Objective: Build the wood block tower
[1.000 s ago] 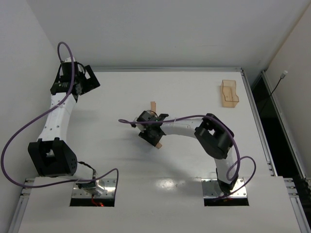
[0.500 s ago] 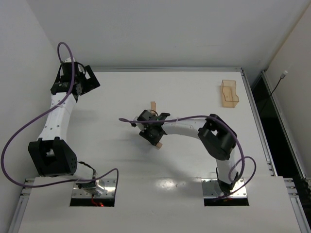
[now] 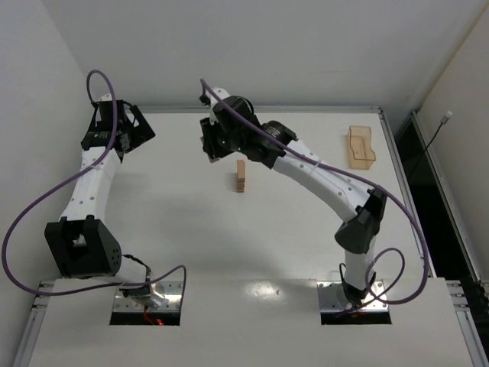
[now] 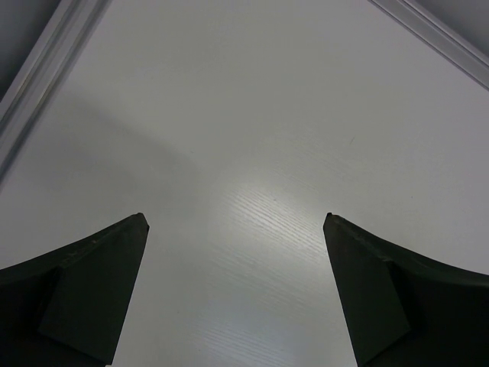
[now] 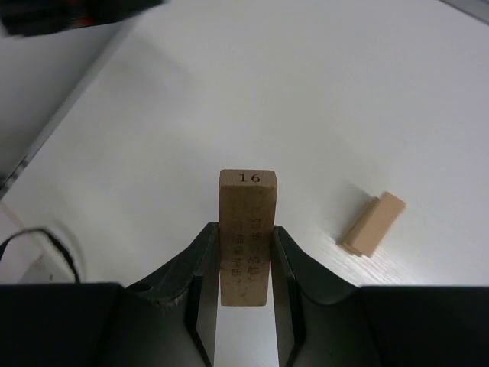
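My right gripper [image 5: 244,229] is shut on a tan wood block [image 5: 246,206] that stands upright between the jaws, with "16" printed on its top end. In the top view this gripper [image 3: 216,145] hangs over the far middle of the table, just left of and beyond the tower [image 3: 241,177]. The tower is a short stack of tan bars, seen lying low at the right in the right wrist view [image 5: 372,223]. My left gripper [image 3: 126,130] sits at the far left corner, open over bare table [image 4: 235,218].
A translucent orange tray [image 3: 361,147] stands at the far right of the table. A metal rail [image 3: 263,109] edges the table's far side, and white walls close in behind and to the left.
My right arm has swung from the near middle of the table up to the far side, past the tower, carrying the block. The left arm has stayed put.
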`<state>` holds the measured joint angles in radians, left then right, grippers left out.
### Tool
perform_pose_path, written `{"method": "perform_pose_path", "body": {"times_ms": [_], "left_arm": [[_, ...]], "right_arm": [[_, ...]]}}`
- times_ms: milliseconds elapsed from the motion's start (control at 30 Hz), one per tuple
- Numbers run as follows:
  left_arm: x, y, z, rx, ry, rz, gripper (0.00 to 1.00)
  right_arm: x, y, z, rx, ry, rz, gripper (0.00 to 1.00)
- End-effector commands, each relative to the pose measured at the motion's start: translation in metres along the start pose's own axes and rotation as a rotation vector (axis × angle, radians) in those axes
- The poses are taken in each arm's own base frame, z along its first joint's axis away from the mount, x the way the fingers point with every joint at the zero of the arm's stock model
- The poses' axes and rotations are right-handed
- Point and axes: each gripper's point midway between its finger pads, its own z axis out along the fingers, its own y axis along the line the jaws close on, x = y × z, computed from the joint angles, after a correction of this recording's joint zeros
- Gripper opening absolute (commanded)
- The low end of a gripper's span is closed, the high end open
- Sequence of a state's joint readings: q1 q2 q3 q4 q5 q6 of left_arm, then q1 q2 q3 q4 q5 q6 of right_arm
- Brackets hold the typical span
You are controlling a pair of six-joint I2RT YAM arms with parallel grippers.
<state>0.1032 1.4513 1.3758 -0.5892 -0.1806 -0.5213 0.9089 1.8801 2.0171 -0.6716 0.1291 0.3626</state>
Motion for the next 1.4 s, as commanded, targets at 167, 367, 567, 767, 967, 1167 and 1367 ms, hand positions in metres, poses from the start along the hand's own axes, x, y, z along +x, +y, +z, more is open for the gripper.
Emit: {"method": "perform_pose_path", "body": {"times_ms": [167,367,567,767,967,1167,1367], "left_arm": [[-0.023,-0.001,-0.006,-0.020,-0.079,-0.035,0.99],[-0.021,0.000,-0.003,-0.024,-0.071,-0.033,0.99],[-0.014,-0.004,0.000,-0.013,-0.057,-0.026,0.99],[-0.015,-0.006,0.000,-0.001,-0.061,-0.018,0.99],[-0.011,-0.004,0.001,-0.005,-0.053,-0.016,0.99],[-0.009,-0.004,0.004,-0.008,-0.044,-0.015,0.99],[-0.009,-0.004,0.004,-0.008,-0.044,-0.015,0.99]], "right_arm": [[0.062,-0.113,0.069,0.452,0.167,0.227,0.00],[0.053,-0.150,0.081,0.509,0.132,0.244,0.00],[0.084,-0.164,0.092,0.512,0.209,0.278,0.00],[0.093,-0.163,0.097,0.484,0.238,0.299,0.00],[0.104,-0.163,0.101,0.441,0.270,0.343,0.00],[0.114,-0.157,0.098,0.421,0.299,0.368,0.00],[0.119,-0.158,0.100,0.423,0.308,0.367,0.00]]}}
